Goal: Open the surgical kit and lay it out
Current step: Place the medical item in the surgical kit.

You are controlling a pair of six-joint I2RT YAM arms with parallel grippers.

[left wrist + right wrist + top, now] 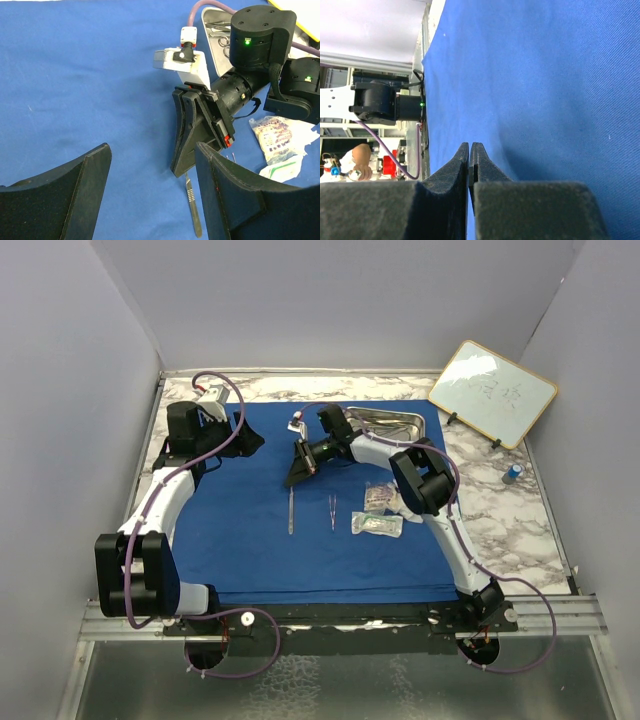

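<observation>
The royal-blue cloth wrap [250, 540] lies spread flat on the marble table. The steel tray [412, 420] stands on its back right part, instruments inside; its rim shows in the left wrist view [209, 35]. A steel scalpel handle [291, 512] and tweezers [332, 512] lie on the cloth, with clear packets [378, 525] and gauze [380, 497] to their right. My right gripper [299, 472] is shut on the scalpel handle's far end [192, 210], holding it. My left gripper [248, 440] is open and empty [152, 150] over the cloth's back left.
A wood-framed whiteboard [492, 392] leans at the back right. A small blue-capped object [512, 473] stands on the marble by the right wall. Grey walls close in the left, back and right sides. The packets also show in the left wrist view [275, 135].
</observation>
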